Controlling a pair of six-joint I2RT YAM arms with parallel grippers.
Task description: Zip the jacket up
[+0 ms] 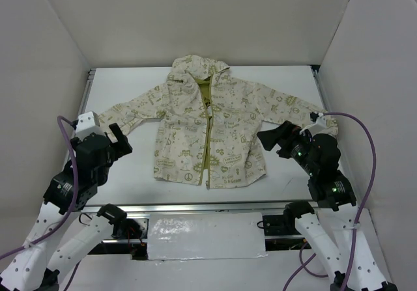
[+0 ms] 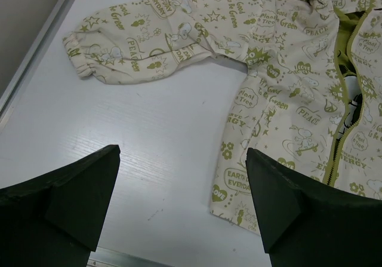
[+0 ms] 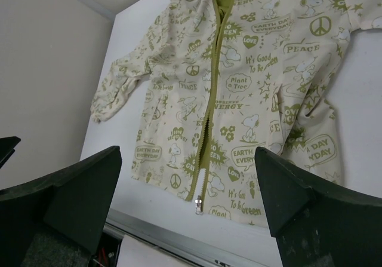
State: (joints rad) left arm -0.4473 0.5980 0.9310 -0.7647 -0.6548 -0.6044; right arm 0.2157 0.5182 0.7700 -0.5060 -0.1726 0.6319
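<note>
The jacket (image 1: 228,122) lies flat on the white table (image 1: 124,174), hood at the far side, sleeves spread to both sides. Its olive zipper strip (image 1: 207,128) is open along the front. The silver zipper slider (image 3: 198,206) sits at the bottom hem. My left gripper (image 1: 120,141) is open and empty, above bare table left of the jacket's lower left corner (image 2: 230,198). My right gripper (image 1: 273,141) is open and empty, above the table at the jacket's lower right side. The jacket also shows in the left wrist view (image 2: 280,88) and the right wrist view (image 3: 262,70).
White walls enclose the table on the left, back and right. A metal rail (image 1: 202,207) runs along the near edge, with a white panel (image 1: 205,235) below it. Purple cables (image 1: 368,148) loop beside both arms.
</note>
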